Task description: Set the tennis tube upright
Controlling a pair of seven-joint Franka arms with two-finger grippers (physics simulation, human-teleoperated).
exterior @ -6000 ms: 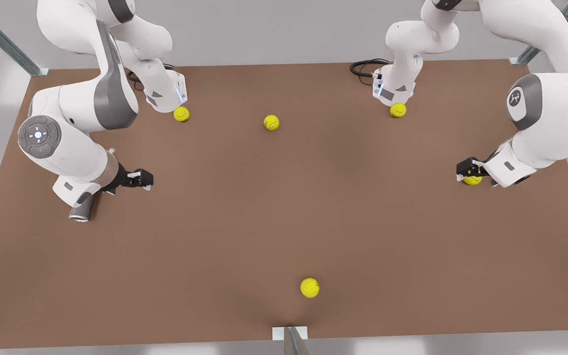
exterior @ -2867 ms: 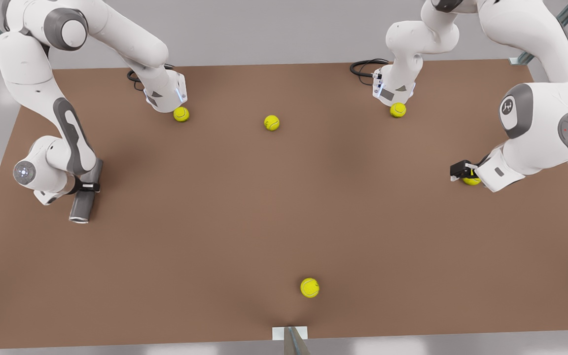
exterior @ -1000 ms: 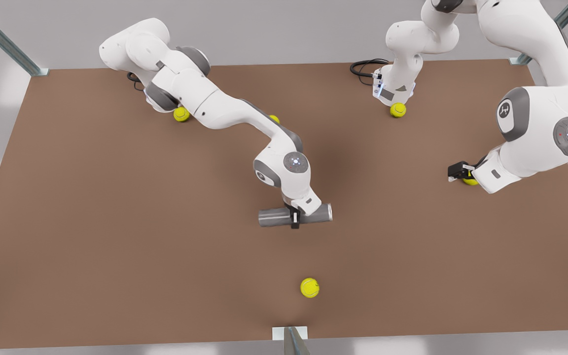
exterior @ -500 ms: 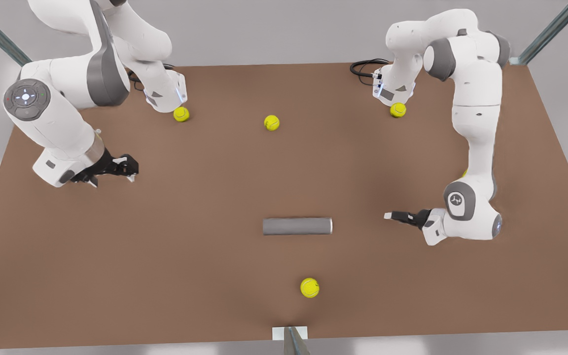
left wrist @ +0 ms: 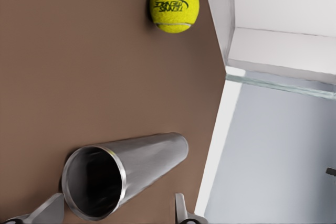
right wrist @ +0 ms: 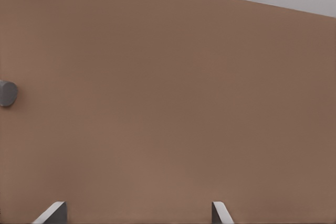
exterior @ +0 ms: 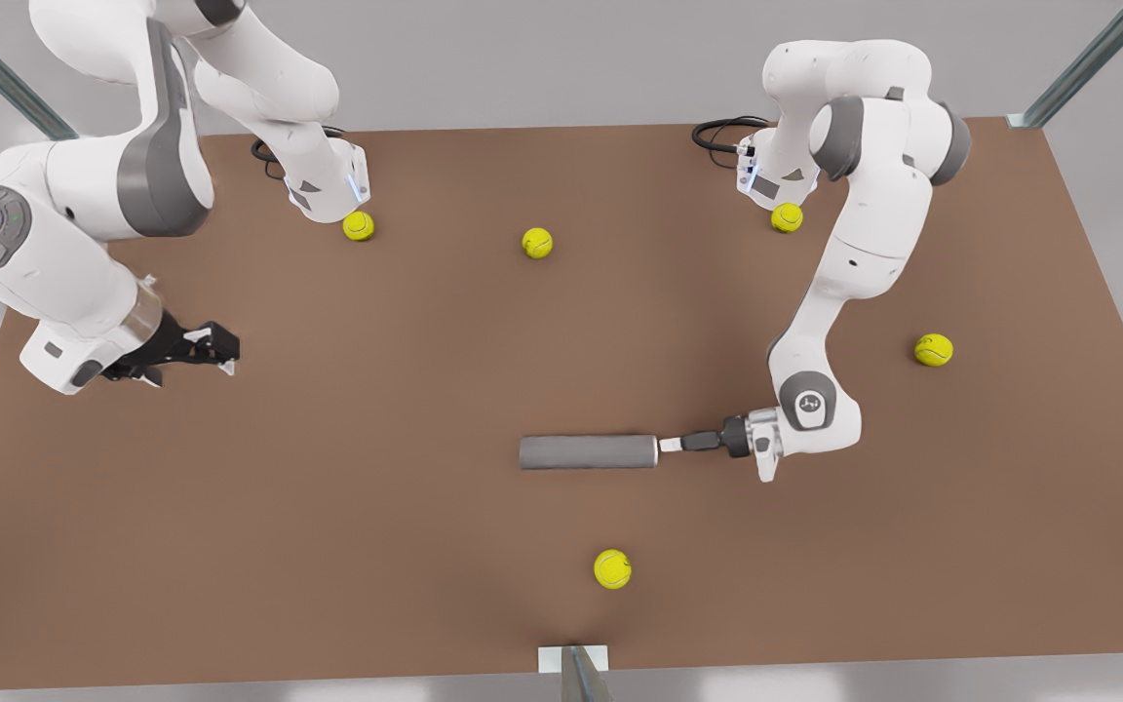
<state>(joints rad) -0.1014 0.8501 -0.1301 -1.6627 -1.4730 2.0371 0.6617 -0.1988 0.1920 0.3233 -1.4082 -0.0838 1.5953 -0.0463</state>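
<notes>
While I watch the front view: tube (exterior: 588, 451) lies flat mid-tabletop (exterior: 376, 604); left claw (exterior: 671, 445) sits at its end on the front view's right; right claw (exterior: 220, 348) waits well apart.
Left wrist view: left claw open, fingers (left wrist: 50, 211) flanking the tube's hollow mouth; ball (left wrist: 174, 4) beyond.
Right wrist view: right claw open over tabletop.
</notes>
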